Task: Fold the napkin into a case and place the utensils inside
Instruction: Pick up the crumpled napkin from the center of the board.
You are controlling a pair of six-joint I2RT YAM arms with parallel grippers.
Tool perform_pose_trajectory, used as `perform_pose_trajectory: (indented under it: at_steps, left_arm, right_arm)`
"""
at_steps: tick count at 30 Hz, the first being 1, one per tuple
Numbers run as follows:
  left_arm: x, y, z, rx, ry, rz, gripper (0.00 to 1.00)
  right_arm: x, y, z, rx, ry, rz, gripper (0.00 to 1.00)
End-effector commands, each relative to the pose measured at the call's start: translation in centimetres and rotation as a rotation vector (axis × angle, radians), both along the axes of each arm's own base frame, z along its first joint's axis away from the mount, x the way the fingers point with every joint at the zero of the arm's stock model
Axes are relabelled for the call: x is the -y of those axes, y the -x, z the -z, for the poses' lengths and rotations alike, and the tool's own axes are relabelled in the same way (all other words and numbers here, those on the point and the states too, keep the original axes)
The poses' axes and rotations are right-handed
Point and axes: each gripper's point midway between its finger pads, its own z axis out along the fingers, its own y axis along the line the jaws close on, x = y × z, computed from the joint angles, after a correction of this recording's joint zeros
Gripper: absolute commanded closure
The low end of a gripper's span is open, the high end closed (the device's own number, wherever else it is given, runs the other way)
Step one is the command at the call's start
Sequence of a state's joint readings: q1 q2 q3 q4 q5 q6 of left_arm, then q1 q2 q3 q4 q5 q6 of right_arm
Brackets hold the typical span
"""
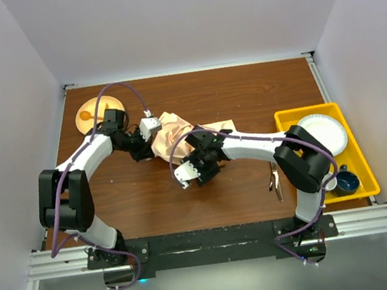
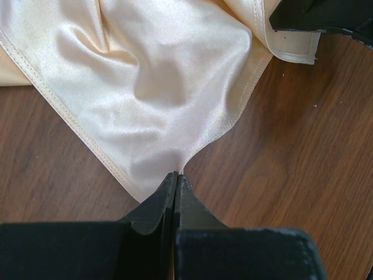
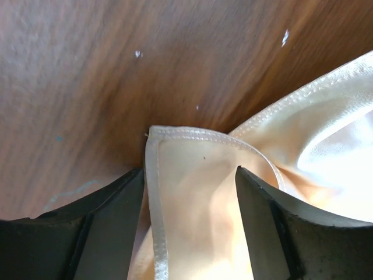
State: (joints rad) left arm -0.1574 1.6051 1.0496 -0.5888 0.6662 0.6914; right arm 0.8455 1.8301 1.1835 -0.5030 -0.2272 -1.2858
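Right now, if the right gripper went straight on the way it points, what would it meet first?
A hemmed corner of the napkin, which lies between the open fingers of the right gripper. Just behind it is the wooden table; how near, the picture does not show.

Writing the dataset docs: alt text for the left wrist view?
The left gripper is shut on a corner of the shiny peach napkin, which lies rumpled on the brown wooden table. A black robot part cuts into the upper right corner.
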Motion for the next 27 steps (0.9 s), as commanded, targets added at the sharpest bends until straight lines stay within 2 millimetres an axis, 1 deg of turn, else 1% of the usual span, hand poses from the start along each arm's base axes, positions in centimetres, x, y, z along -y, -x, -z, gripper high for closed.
perform_pose_trajectory:
  at_steps: [1, 3, 4, 6, 7, 8, 9, 10, 11, 12, 13, 15, 16, 17, 18, 19, 20, 21, 22, 23, 24, 25, 26, 27]
  left_arm:
    - [0.3, -0.7, -0.6, 0.037, 0.023, 0.01, 1.0]
    - [0.3, -0.8, -0.6, 0.038, 0.02, 0.01, 1.0]
    - [0.3, -0.8, -0.4, 0.036, 0.017, 0.011, 1.0]
    - [0.3, -1.0, -0.6, 0.039, 0.016, 0.011, 1.0]
    - [0.3, -1.1, -0.7, 0.041, 0.017, 0.011, 1.0]
    - [0.3, -1.1, -0.7, 0.042, 0.016, 0.012, 1.0]
    - [0.3, -1.1, -0.7, 0.044, 0.016, 0.014, 1.0]
    - [0.2, -1.0, -0.8, 0.044, 0.014, 0.013, 1.0]
    - [0.2, -1.0, -0.9, 0.048, 0.013, 0.014, 1.0]
    - [0.2, -0.9, -1.0, 0.048, 0.012, 0.015, 1.0]
    - [0.1, -1.0, -1.0, 0.051, 0.011, 0.013, 1.0]
    - [0.1, -1.2, -1.5, 0.057, 0.021, 0.002, 1.0]
    - [-0.2, -1.5, -1.7, 0.06, 0.025, -0.014, 1.0]
    - [-0.2, -1.9, -2.3, 0.071, 0.037, -0.024, 1.0]
    - [-0.6, -2.4, -2.8, 0.073, 0.051, -0.053, 1.0]
    - [-0.7, -2.8, -3.4, 0.082, 0.062, -0.066, 1.0]
    - [-0.8, -3.6, -4.5, 0.105, 0.076, -0.08, 1.0]
    - [-1.2, -4.2, -5.3, 0.119, 0.089, -0.106, 1.0]
    - [-1.3, -4.7, -6.0, 0.135, 0.096, -0.116, 1.0]
    - [-1.3, -5.5, -7.5, 0.174, 0.103, -0.125, 1.0]
    - [-1.5, -6.2, -8.5, 0.2, 0.114, -0.148, 1.0]
    - [-1.5, -6.8, -9.4, 0.221, 0.121, -0.161, 1.0]
    - [-1.7, -7.7, -11.3, 0.271, 0.126, -0.182, 1.0]
    - [-1.8, -8.7, -12.7, 0.305, 0.143, -0.215, 1.0]
  right_arm:
    - [1.1, 0.0, 1.2, 0.035, 0.085, -0.091, 0.4]
    - [1.3, -0.3, 2.0, 0.042, 0.108, -0.098, 0.47]
    - [1.5, -0.7, 2.7, 0.049, 0.129, -0.084, 0.54]
    - [1.1, -1.4, 2.6, 0.071, 0.12, -0.065, 0.65]
    - [0.9, -1.8, 2.1, 0.078, 0.108, -0.039, 0.69]
    - [0.7, -2.0, 1.9, 0.083, 0.1, -0.026, 0.81]
    - [0.6, -2.2, 1.5, 0.088, 0.09, -0.011, 0.86]
    - [0.3, -2.4, 0.5, 0.092, 0.066, 0.022, 0.92]
    - [0.1, -2.5, -0.1, 0.086, 0.047, 0.04, 1.0]
    - [0.1, -2.9, -0.8, 0.085, 0.025, 0.071, 1.0]
    - [-0.2, -3.3, -1.9, 0.073, -0.012, 0.128, 1.0]
    - [-0.2, -4.0, -4.2, 0.036, -0.08, 0.206, 1.0]
    - [-0.7, -4.8, -6.3, 0.013, -0.144, 0.288, 1.0]
    - [-0.7, -5.3, -8.1, -0.002, -0.192, 0.336, 1.0]
    - [-0.1, -6.3, -9.6, -0.037, -0.251, 0.398, 1.0]
    - [-0.2, -7.4, -12.0, -0.07, -0.332, 0.502, 1.0]
    - [1.1, -8.9, -13.4, -0.087, -0.381, 0.589, 1.0]
    - [1.5, -9.5, -15.3, -0.106, -0.444, 0.632, 1.0]
    - [1.8, -10.3, -17.3, -0.137, -0.513, 0.722, 1.0]
    - [3.4, -11.8, -18.7, -0.137, -0.564, 0.795, 1.0]
    - [4.0, -12.3, -20.3, -0.143, -0.613, 0.835, 1.0]
    - [4.6, -12.9, -21.8, -0.167, -0.675, 0.915, 1.0]
    - [5.9, -14.4, -23.5, -0.143, -0.746, 0.971, 1.0]
    - [6.6, -15.1, -24.6, -0.138, -0.793, 1.014, 1.0]
